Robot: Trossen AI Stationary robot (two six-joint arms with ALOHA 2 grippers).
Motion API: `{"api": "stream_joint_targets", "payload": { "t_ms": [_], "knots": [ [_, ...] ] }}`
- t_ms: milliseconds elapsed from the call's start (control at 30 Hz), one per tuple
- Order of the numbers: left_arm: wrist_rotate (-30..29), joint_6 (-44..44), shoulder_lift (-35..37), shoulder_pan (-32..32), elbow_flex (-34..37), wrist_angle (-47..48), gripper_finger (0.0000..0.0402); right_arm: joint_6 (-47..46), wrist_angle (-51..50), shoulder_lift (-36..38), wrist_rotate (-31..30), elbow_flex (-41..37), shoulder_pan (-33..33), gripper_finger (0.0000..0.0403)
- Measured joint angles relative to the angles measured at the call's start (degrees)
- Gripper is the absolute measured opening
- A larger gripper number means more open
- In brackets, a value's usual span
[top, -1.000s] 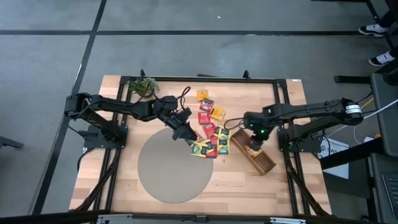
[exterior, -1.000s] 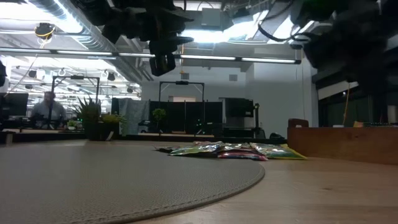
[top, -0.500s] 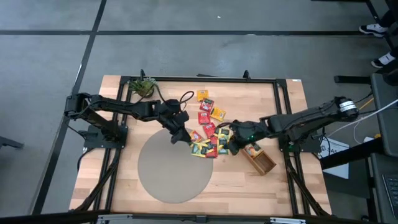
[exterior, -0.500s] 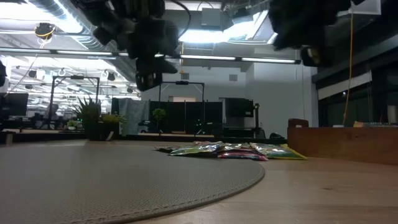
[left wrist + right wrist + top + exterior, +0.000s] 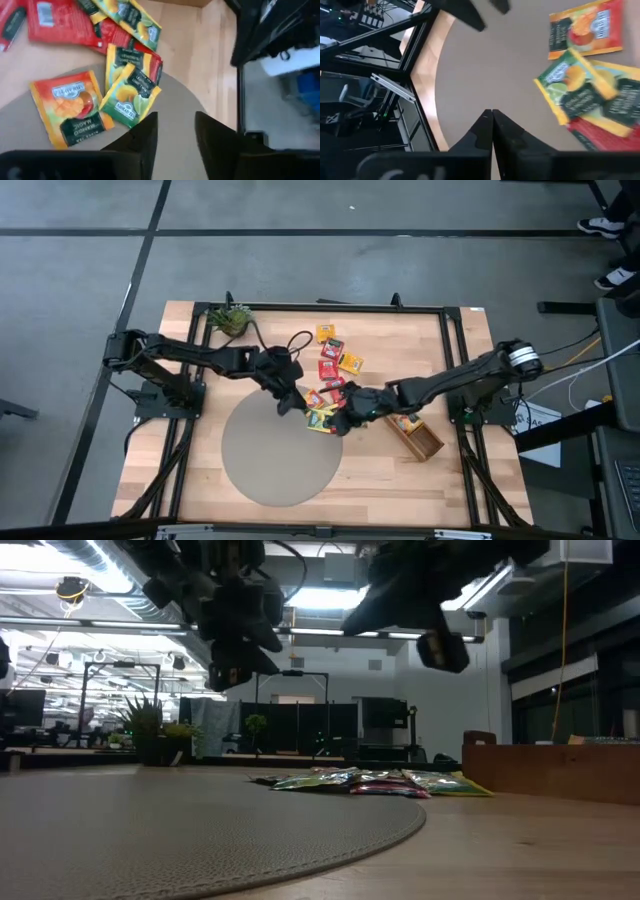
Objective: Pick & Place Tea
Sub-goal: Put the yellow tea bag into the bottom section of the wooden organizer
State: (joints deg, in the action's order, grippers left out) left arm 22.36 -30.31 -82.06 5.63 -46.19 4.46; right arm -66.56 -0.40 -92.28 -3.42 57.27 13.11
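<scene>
Clearly both arms have converged on the same spot, the near end of the tea sachets [image 5: 332, 385], which lie scattered in a band running from about twelve o'clock of the round grey mat [image 5: 280, 448] down to the mat's two o'clock edge, with the last few overlapping the mat itself.

Starting from the left: the left gripper [image 5: 288, 402] hangs above the mat's top edge, and the closest sachets lie just beside it toward three o'clock. Its own camera shows the fingers [image 5: 145, 137] spread a little, nothing between them, with a green lemon sachet [image 5: 130, 97] right ahead of the tips and a red-orange mango one [image 5: 70, 107] beside that.

Moving right, the right gripper [image 5: 338, 423] sits over the lower end of the heap, at roughly five o'clock of the pile's middle. Its fingers [image 5: 485, 131] are pressed together and empty, pointing at bare mat, with the sachets off to one side of them.

Farther right, the wooden tray [image 5: 410, 430] lies slanted, just beyond the pile at about four o'clock.

I'd judge the left one better set for a pick: it is already parted and faces a sachet squarely, while the right would have to part its fingers and shift over.
</scene>
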Motion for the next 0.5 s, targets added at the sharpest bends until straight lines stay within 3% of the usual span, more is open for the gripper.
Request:
{"api": "stream_joint_targets", "payload": {
  "t_ms": [167, 333, 500],
  "knots": [
    [-8.49, 9.99, 0.00, -2.98, 0.00, -0.15, 0.0095, -1.08, -3.15, -1.69, 0.00, 2.88, 1.09, 0.0019],
    [-10.39, 15.88, -2.15, -4.37, 0.00, -4.12, 0.0013, -7.44, -7.17, -1.69, 0.00, 2.91, 2.19, 0.0010],
    [-10.76, 16.94, -7.56, -5.54, -0.04, -8.18, 0.0002, -13.06, -13.84, -1.69, -0.06, 2.91, 4.40, 0.0015]
  ]
}}
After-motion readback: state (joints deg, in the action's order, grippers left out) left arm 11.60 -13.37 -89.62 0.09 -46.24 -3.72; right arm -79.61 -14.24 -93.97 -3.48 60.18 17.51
